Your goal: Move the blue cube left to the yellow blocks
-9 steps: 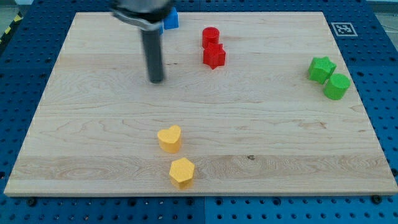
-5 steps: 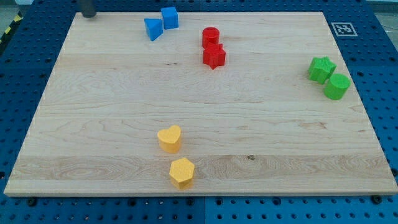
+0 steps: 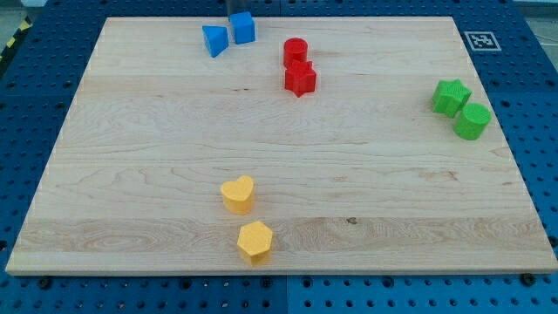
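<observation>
Heads up, start with the big stuff: the pale wooden desk [image 3: 131, 174] sits on a blue pegboard base, with a little black-and-white marker tag [image 3: 478, 40] in its far right corner.

There are no fingers on this rig, just a rod, so there's nothing spread or pinching and I can't tell you any grip state. All you get of my tip [image 3: 236, 11] is a dark sliver at the view's top edge. It's right behind the blue cube [image 3: 243, 26] and I can't tell if it's touching.

Everything else, counted from my tip:
- a wedge-like blue block [image 3: 214, 40] is just down and to the view's left, almost against the cube
- the red cylinder [image 3: 296, 51] and red star-ish block [image 3: 300, 79] are a bit to the view's right, stacked close together
- the green star-shaped block [image 3: 452, 96] and green cylinder [image 3: 472, 121] are way off to the view's right
- the yellow heart-shaped block [image 3: 237, 194] and yellow hexagonal block [image 3: 255, 242] are well apart from the cube, far toward the view's bottom

My guess is the tip's parked behind the cube because it needs to shove it down the board, ending on the left of the yellows. So the task's barely begun. Watch that blue wedge though, since a sloppy push could drag it along.
</observation>
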Action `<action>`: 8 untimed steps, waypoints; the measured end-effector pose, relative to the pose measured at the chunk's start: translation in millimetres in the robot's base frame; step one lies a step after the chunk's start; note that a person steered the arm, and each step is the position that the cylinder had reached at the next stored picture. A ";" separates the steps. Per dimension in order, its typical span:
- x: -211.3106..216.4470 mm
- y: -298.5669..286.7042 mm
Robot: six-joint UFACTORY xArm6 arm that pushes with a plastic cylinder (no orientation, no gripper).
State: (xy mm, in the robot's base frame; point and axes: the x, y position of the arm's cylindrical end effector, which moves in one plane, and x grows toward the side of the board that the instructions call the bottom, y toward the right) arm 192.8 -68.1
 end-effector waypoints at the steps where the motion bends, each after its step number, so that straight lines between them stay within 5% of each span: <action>1: 0.6 19.4; 3: 47.9 -2.6; 6: 28.7 -3.4; 8: 97.7 -3.4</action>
State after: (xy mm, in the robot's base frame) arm 290.6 -71.5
